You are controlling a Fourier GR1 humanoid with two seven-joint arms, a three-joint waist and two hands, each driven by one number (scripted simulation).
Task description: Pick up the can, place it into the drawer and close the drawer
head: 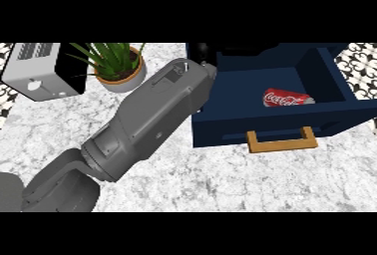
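One light, smooth can lies in the drawer at 2 o'clock; robot hand state: cannot tell.

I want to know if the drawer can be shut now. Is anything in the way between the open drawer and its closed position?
The can lies on its side inside the drawer, below its walls. The left forearm reaches over the drawer's back left corner, where a dark hand partly shows; it may block closing. Nothing lies in front of the handle.
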